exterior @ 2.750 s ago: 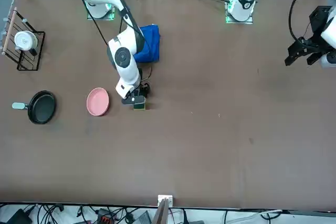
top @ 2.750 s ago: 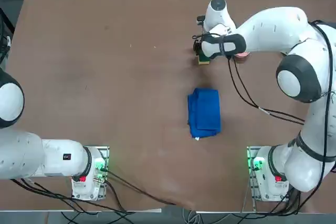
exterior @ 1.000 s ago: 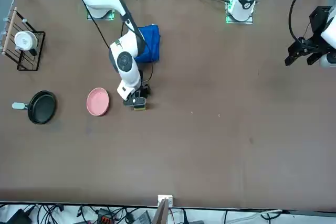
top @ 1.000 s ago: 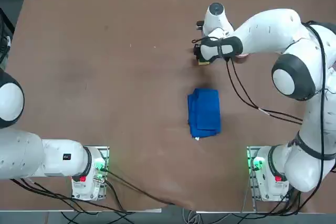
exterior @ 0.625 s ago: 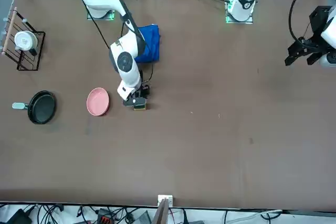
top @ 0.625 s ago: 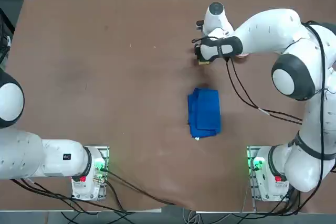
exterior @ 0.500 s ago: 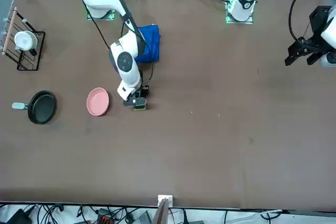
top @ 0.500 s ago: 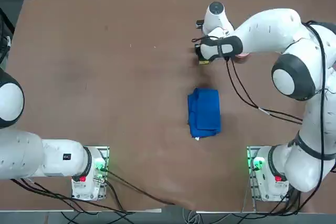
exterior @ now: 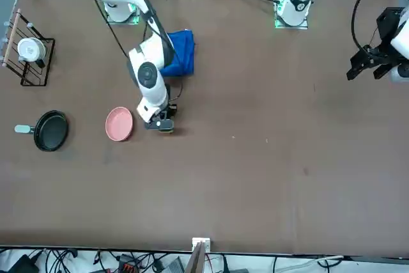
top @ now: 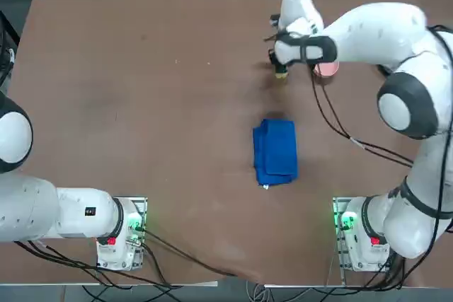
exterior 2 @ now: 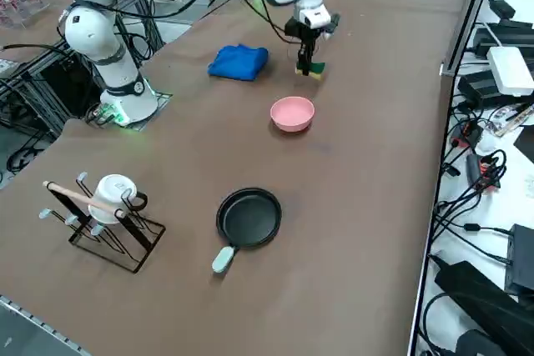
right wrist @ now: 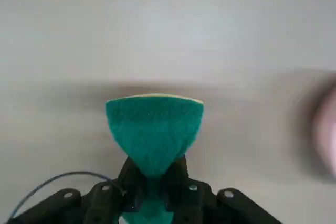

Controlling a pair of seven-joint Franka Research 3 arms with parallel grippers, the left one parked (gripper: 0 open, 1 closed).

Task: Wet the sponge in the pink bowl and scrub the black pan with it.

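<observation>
Our right end effector (right wrist: 153, 178) is closed on the sponge (right wrist: 155, 129), pinching its waist over the bench (top: 156, 104), toward the far edge. We see the long axis run through the grip, across the line of the fingers, with one flared end reaching out past them and the green face toward our wrist camera. To the end effector's left, we have a broad stretch of brown surface; ahead of it, past the bench edge, cables (exterior: 61, 257) and equipment clutter the room. Back toward the bases lies the folded blue cloth (top: 275, 152). Just to the end effector's right sits the pink bowl (exterior 2: 292, 113), apart from the sponge. Farther right, we find the black pan (exterior: 51, 131), its handle pointing right, then a dark rack (exterior 2: 117, 235) holding a white mug (exterior 2: 113, 198), nearer the bases than the pan.
</observation>
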